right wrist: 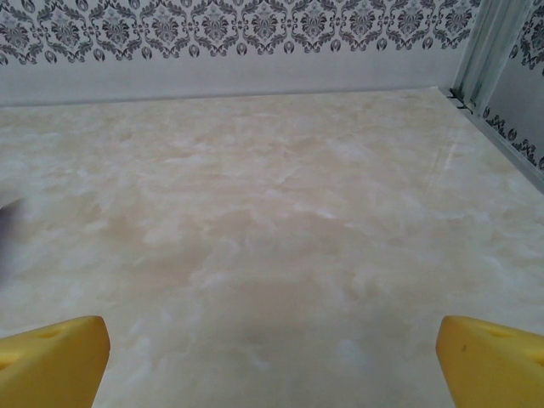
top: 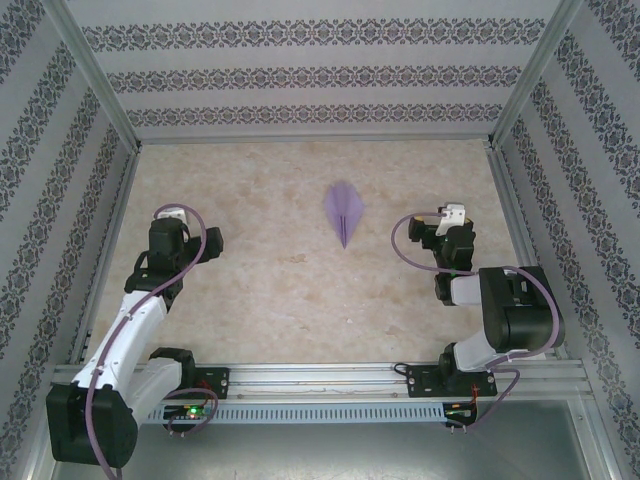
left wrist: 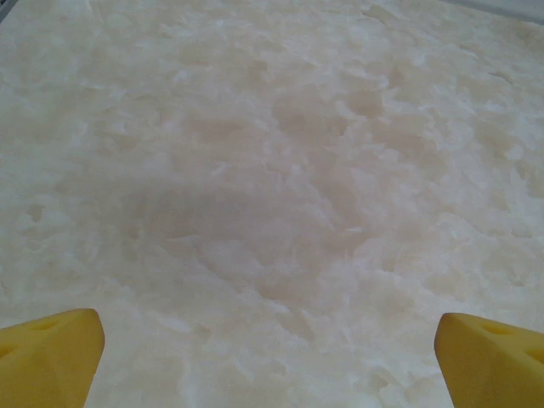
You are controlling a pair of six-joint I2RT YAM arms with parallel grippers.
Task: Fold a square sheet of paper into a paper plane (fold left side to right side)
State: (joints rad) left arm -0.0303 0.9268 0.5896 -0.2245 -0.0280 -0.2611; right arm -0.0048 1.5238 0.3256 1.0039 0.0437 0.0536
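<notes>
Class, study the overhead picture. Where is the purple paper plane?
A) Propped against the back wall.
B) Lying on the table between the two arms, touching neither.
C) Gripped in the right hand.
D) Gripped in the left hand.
B: the paper plane lies on the table, apart from the open left hand and open right hand.

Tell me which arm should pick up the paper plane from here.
Right, probably: the right gripper stands open and nearer the paper plane than the left gripper, which is open too.

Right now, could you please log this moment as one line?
paper plane: folded, free | left gripper: open, empty | right gripper: open, empty
</notes>
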